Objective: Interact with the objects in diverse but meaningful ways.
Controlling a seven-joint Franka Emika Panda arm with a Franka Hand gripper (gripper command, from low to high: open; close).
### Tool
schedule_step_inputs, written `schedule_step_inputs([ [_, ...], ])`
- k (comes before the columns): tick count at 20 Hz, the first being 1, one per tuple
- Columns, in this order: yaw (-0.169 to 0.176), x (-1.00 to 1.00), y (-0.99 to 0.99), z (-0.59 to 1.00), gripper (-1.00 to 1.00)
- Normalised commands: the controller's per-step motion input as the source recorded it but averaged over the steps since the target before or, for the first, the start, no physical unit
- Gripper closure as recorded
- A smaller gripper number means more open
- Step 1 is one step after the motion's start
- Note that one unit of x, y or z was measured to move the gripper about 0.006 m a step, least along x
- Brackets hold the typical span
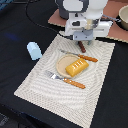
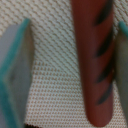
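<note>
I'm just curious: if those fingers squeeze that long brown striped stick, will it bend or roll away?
The sausage stick looks like smooth, rigid toy plastic, so it probably stays stiff. Its rounded shape suggests it could roll on the woven placemat if nudged sideways. It is likely light.

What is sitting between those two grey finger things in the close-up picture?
A reddish-brown sausage stick with dark stripes lies between the gripper fingers, on the woven placemat. The wrist view shows this; the jaws stand apart, not touching it.

A yellow ridged block (image 1: 77,66) is laid mid-placemat on a plate. A pale blue cup (image 1: 34,50) is set beyond the placemat's edge. A striped reddish-brown sausage (image 2: 97,60) is laid flat near its far edge.
</note>
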Motion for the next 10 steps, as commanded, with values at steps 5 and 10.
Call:
schedule_step_inputs([
  [5, 0.000, -0.27, 0.00, 0.05, 1.00],
  [10, -0.026, -0.24, -0.01, 0.50, 1.00],
])
